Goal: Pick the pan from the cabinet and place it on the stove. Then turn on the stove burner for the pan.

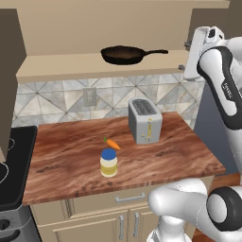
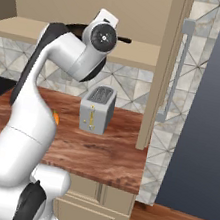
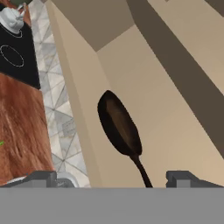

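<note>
1. Pan [image 1: 122, 55] sits flat on the cabinet [image 1: 94, 66] shelf, handle pointing right toward the arm.
2. Gripper [image 3: 111, 179] hovers just off the handle's end, fingers spread wide and released, nothing between them.
3. Toaster [image 1: 145, 120], carrot [image 1: 112, 143] and a blue-capped jar [image 1: 108, 162] stand on the bench [image 1: 71, 160] below.
4. Stove [image 1: 14, 160] lies at the bench's left end.

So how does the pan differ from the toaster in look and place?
The pan is dark, round and shallow with a long handle; the toaster is a boxy, upright grey block. The pan sits up on the open cabinet shelf; the toaster stands below on the wooden counter. Neither is touched.
</note>
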Robot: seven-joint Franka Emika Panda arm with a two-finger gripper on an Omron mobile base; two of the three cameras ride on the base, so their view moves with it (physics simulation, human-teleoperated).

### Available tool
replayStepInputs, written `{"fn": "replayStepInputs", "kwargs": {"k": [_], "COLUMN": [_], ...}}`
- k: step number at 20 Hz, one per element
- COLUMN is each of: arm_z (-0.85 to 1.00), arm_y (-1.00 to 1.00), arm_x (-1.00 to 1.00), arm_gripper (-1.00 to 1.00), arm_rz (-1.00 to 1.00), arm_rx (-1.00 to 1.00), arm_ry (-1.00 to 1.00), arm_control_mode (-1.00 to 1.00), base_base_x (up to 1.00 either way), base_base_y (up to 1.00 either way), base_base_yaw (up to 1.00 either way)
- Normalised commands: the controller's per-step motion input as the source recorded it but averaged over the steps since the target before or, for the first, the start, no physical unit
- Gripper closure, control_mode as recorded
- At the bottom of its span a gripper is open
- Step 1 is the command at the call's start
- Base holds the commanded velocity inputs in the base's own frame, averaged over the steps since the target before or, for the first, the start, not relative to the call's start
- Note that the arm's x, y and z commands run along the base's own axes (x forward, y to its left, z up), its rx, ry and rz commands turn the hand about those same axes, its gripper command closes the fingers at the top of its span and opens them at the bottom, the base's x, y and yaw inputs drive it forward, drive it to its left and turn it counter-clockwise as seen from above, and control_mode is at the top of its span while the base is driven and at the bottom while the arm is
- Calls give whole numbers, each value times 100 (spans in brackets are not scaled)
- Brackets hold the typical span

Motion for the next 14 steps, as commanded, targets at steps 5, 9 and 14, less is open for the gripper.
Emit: {"fn": "replayStepInputs", "kwargs": {"k": [5,9,14], "arm_z": [0,0,-2], "arm_y": [2,0,0], "arm_x": [23,26,26], "arm_gripper": [-100,-100,-100], "arm_rz": [0,0,0], "arm_rx": [-9,-11,-12], "arm_ry": [0,1,0], "arm_control_mode": [-100,-100,-100], "base_base_x": [0,0,0], "base_base_y": [0,0,0], "base_base_yaw": [0,0,0]}}
